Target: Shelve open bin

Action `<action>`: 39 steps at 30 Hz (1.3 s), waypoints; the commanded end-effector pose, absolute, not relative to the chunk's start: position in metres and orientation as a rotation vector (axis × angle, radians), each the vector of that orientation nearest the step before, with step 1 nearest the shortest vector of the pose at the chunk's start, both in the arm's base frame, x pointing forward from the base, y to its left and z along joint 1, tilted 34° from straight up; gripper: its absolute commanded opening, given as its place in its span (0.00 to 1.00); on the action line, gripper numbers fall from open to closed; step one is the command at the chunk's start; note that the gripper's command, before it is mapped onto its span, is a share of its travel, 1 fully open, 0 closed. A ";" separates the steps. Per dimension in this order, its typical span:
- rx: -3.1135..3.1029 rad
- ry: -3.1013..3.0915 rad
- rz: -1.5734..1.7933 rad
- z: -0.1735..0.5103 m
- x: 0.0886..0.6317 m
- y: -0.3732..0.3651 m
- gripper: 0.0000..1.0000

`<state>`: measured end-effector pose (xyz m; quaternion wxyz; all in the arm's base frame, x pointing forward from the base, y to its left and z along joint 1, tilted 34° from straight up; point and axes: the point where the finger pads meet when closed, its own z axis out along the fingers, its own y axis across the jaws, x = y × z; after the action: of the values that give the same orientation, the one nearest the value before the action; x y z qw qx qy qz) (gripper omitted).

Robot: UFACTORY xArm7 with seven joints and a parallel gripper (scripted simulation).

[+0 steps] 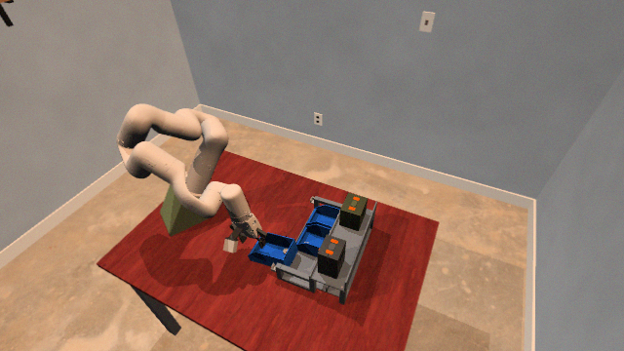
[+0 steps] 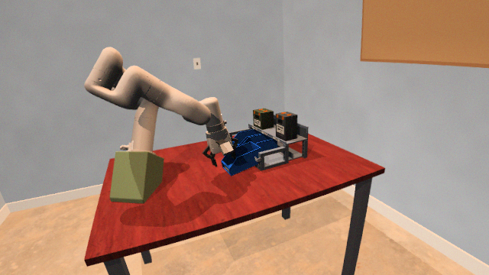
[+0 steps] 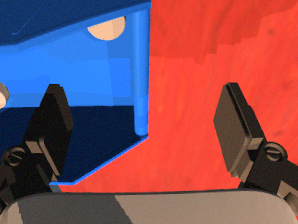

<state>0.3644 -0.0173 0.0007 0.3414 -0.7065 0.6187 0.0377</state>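
The desk (image 1: 390,273) (image 2: 183,206) (image 3: 200,30) is streaky red, and the boxes (image 1: 331,260) (image 2: 286,126) on it are dark with orange patches.

This looks like a small robotics lab or workshop test room: a jointed robot arm (image 1: 163,163) (image 2: 172,101) stands at a red tabletop (image 1: 380,288) (image 2: 183,214) beside a grey shelf unit (image 1: 343,294) (image 2: 305,148) with blue open bins (image 1: 324,215) (image 2: 248,134). Plain walls and a mottled, concrete-like floor (image 1: 468,312) (image 2: 298,248) surround it.

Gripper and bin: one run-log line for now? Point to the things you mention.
gripper (image 1: 252,239) (image 2: 223,153) (image 3: 143,102) open | loose bin (image 1: 274,250) (image 2: 241,162) (image 3: 100,75) ungripped, off shelf | shelf place free | parts inside bin
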 end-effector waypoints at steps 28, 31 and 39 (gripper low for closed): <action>-1.838 1.610 0.095 -0.004 0.368 -0.014 1.00; -1.838 1.610 0.095 -0.004 0.368 -0.014 1.00; -1.838 1.610 0.095 -0.007 0.370 -0.012 1.00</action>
<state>0.3677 -0.0134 -0.0044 0.3414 -0.7065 0.6188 0.0376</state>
